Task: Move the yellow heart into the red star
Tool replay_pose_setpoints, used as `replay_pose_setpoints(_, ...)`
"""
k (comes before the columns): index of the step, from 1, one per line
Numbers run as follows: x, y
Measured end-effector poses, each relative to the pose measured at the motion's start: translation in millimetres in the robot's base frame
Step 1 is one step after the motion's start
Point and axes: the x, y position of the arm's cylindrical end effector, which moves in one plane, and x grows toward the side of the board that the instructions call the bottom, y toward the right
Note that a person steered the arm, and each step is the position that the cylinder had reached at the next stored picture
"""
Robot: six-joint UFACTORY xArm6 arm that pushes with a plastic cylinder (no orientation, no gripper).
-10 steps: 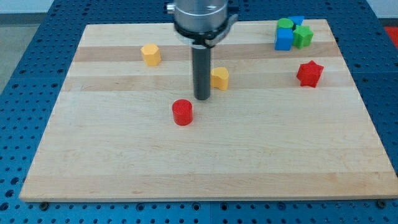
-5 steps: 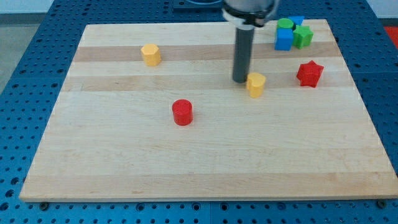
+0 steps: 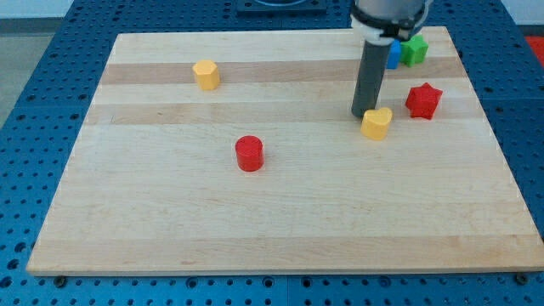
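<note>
pushing from here carries one clear risk: my tip sits against the upper-left edge of the yellow heart, touching or nearly so, while the red star lies to the tip's right and a little toward the view's top, near but apart from the heart. the heart is right of and slightly below my tip, so as i judge it, a straight shove along that line would send it down and to the right, under the star and not into it. an off-centre contact could also spin the heart off the rod's side and leave it stranded. i'd want to come round to the heart's lower-left before driving it up and right.

there is no pincer on this arm, only the plain rod, so nothing to call spread or pressed together.

the green block and blue block, above and right of my tip and partly hidden by the rod, sit close behind the star; too hard a push could knock the star into them.

the board is pale wood in planks, smooth-looking, so blocks should slide easily. far left of my tip is a yellow block, and down-left a red cylinder, both well clear. around the board is a blue perforated table.
</note>
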Motion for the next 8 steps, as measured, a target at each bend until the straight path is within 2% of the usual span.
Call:
replay_pose_setpoints(2, 24, -6)
replay_pose_setpoints(3, 62, -6)
replay_pose_setpoints(5, 83, -2)
replay_pose_setpoints(6, 68, 11)
replay_pose_setpoints(8, 10, 49)
